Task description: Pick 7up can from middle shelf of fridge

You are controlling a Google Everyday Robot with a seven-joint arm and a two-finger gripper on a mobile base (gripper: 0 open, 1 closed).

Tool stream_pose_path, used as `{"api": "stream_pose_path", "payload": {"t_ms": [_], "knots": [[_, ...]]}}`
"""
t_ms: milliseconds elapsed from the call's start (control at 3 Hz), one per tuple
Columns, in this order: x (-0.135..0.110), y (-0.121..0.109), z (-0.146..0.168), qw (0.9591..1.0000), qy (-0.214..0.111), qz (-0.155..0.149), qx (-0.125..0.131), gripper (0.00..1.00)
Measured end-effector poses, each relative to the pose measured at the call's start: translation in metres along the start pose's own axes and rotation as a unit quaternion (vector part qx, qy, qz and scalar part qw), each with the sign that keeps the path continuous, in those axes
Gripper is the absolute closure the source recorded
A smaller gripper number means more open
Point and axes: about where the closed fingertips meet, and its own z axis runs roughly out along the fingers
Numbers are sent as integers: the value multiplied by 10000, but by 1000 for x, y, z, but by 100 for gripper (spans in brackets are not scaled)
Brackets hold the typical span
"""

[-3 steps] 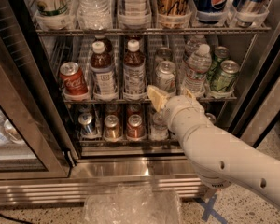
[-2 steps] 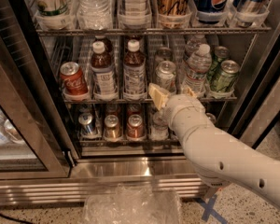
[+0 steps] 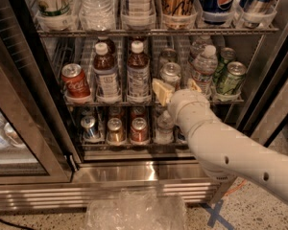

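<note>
The fridge (image 3: 33, 128) stands open, its glass door swung to the right. On the middle shelf (image 3: 110, 101) the silvery 7up can (image 3: 172, 75) stands in the fourth lane from the left, with another like it behind. My gripper (image 3: 177, 87) reaches in from the lower right, just in front of and slightly below the can. One cream finger (image 3: 162, 91) shows to the can's left and the other fingertip (image 3: 194, 85) to its right, apart around the can's lower part.
The same shelf holds a red cola can (image 3: 76, 83), two brown bottles (image 3: 138, 73), a water bottle (image 3: 203, 68) and green cans (image 3: 231, 78). The lower rack holds short cans (image 3: 115, 131). Crumpled clear plastic (image 3: 134, 211) lies on the floor in front.
</note>
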Motion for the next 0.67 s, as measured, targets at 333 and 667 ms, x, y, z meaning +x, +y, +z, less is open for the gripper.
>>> {"api": "stream_pose_path", "payload": {"t_ms": [333,667], "knots": [[1,1,12,9999,37,-82,-56,27],[0,2,22,9998,57,-159,-89,27]]}}
